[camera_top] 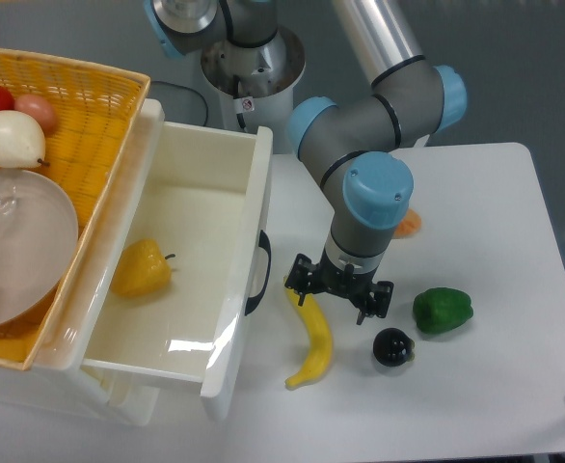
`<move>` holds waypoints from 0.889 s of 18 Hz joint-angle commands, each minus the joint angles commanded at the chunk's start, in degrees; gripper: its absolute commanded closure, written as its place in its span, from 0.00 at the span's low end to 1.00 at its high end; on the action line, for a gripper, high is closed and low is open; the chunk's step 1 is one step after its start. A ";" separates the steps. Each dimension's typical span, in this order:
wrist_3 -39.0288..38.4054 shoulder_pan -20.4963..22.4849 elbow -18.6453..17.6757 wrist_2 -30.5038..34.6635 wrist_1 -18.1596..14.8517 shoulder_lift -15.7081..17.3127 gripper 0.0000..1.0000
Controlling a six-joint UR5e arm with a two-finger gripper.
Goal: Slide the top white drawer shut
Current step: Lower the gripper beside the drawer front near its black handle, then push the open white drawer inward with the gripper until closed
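While the top white drawer [181, 265] stands pulled far out at the desk's [475, 193] left side, a yellow pepper [141, 269] inside, I see my gripper [339, 286] hovering right of its black handle [258, 273], jaws spread wide and empty over a banana's [311, 333] upper end.

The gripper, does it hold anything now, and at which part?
Nothing is held. The gripper is open above the banana, beside the open top drawer.
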 joint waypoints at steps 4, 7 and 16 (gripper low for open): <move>0.00 -0.88 -0.27 -0.09 -0.09 0.53 0.00; -0.09 -1.76 -0.27 -0.17 -0.09 0.70 0.00; -0.17 -2.72 -0.35 -0.26 -0.35 0.97 0.00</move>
